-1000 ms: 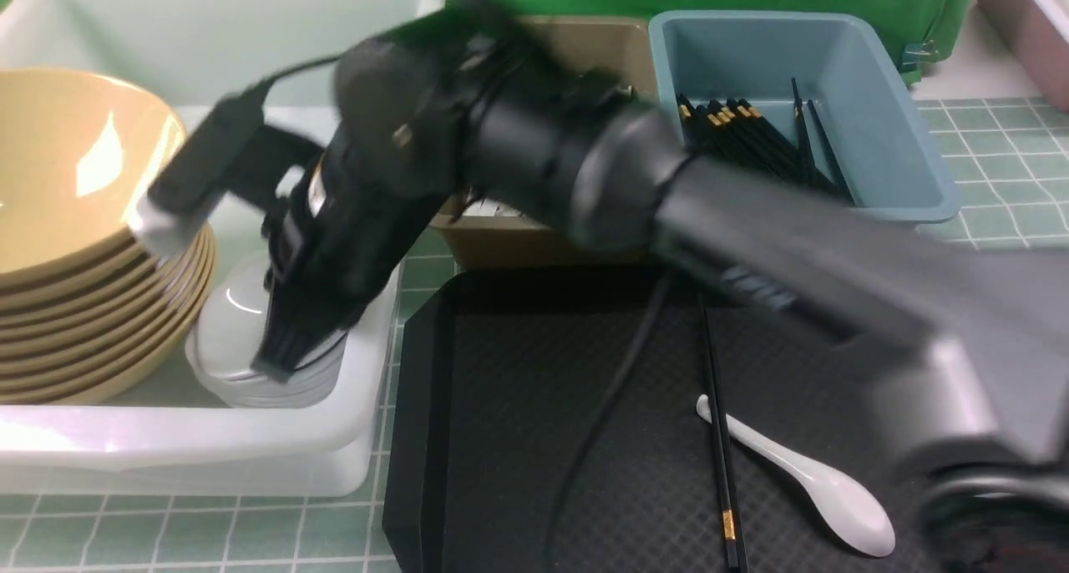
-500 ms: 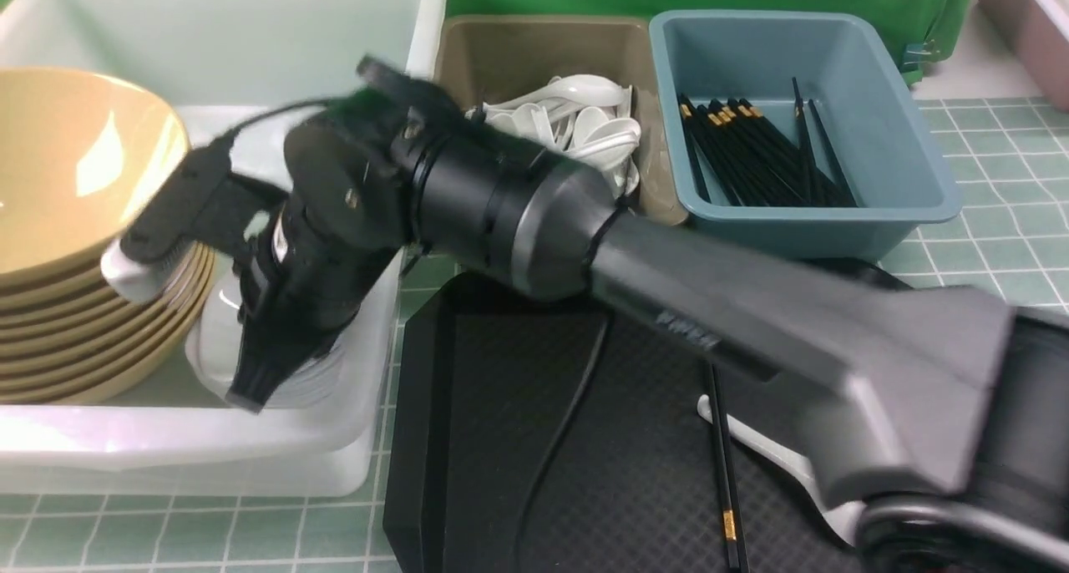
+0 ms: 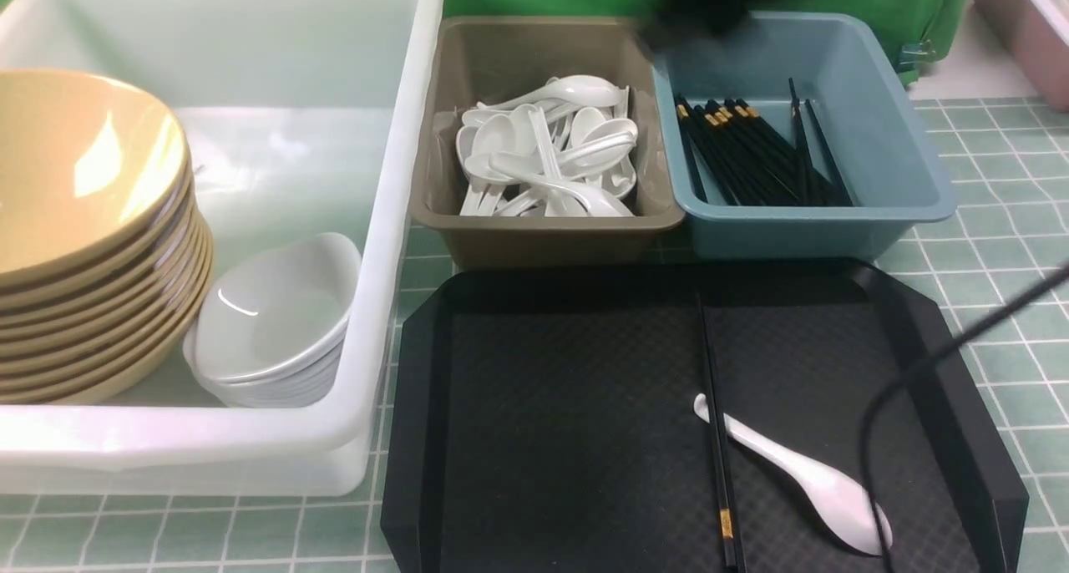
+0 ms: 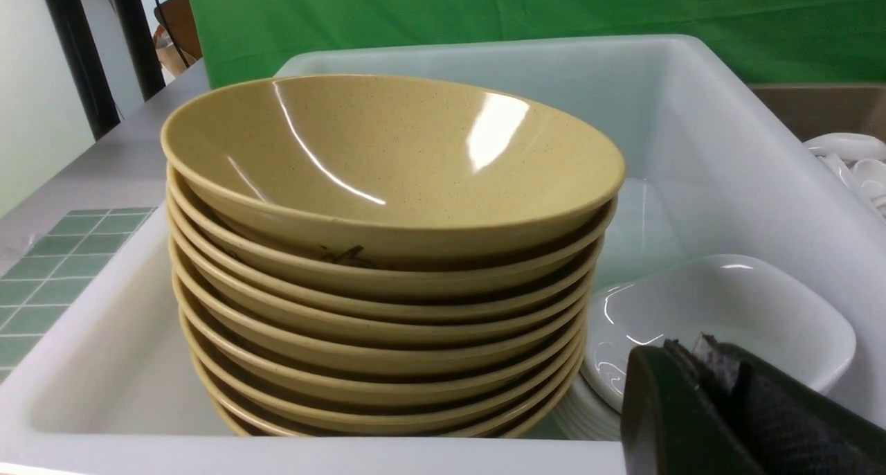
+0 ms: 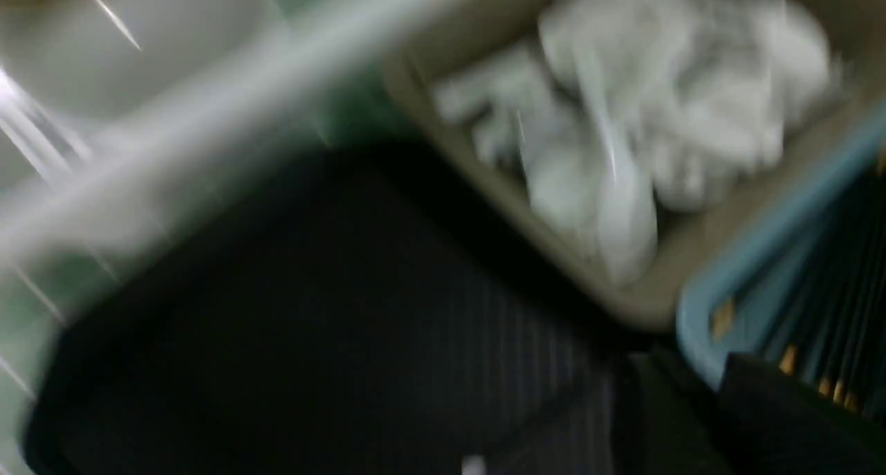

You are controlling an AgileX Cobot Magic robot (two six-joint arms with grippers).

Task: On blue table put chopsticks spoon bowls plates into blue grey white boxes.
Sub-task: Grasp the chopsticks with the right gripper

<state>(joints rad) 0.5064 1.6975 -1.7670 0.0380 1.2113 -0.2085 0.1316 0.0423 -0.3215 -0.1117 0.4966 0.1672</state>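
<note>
White plates [image 4: 727, 323] sit stacked just beyond the left claw [image 4: 699, 371], closed and empty. The right claw [image 5: 699, 392] is partly open.

black left claw [image 4: 692, 356], cross-hatched pad [image 4: 796, 419], thin black cable [image 3: 865, 439]

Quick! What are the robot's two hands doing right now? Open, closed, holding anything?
Left gripper: looks closed, holding nothing.
Right gripper: partly open, holding nothing.
</note>
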